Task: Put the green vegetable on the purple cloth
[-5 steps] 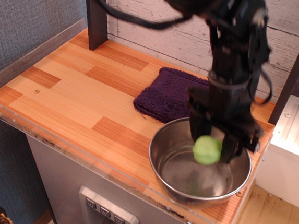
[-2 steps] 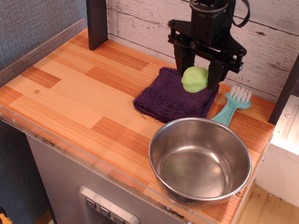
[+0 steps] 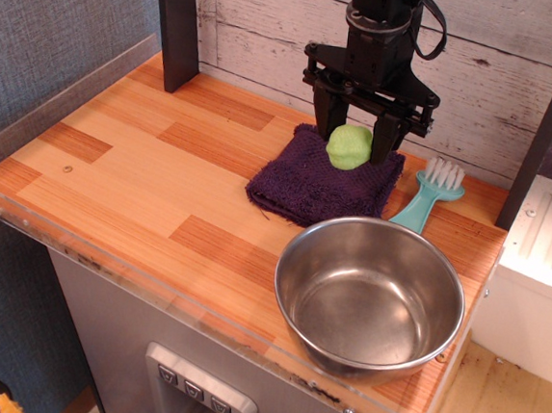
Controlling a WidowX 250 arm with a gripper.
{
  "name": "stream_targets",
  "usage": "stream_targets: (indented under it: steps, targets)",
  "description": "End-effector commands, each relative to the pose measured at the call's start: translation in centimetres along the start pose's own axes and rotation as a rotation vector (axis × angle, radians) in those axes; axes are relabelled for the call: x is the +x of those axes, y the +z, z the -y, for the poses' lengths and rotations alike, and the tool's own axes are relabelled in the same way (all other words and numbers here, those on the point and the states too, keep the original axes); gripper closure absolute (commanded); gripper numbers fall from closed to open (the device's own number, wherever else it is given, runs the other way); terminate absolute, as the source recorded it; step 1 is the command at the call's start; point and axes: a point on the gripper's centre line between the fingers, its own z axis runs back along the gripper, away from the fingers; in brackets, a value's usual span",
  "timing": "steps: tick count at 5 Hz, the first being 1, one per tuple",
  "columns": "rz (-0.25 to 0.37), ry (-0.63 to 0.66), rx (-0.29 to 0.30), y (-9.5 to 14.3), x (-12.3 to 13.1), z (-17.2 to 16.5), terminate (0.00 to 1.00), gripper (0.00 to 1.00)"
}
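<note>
Black gripper [image 3: 351, 145] clamped on the green toy broccoli [image 3: 349, 146], low over the purple cloth's [image 3: 307, 182] far edge.

i'm looking at the single arm coming down from the top edge just right of the middle of the scene, its black wrist pointing straight down with a cable looping off its right side. the gripper [image 3: 351, 147] is hanging vertically below a wide black crossbar, its two dark fingers [image 3: 324, 111] reaching down, one to the left and one to the right. the jaws are standing closed in on the green vegetable [image 3: 349, 146], which is sitting pinched between the fingertips.
</note>
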Motion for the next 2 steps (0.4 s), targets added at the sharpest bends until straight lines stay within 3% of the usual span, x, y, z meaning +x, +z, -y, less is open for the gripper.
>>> stream_targets:
  steps: [1,2]
  targets:
    - [0.033,0.065,0.041,1.64,0.23,-2.59,0.00,0.00]
    - [0.035,0.076,0.027,2.06,0.08,-2.69,0.00,0.00]
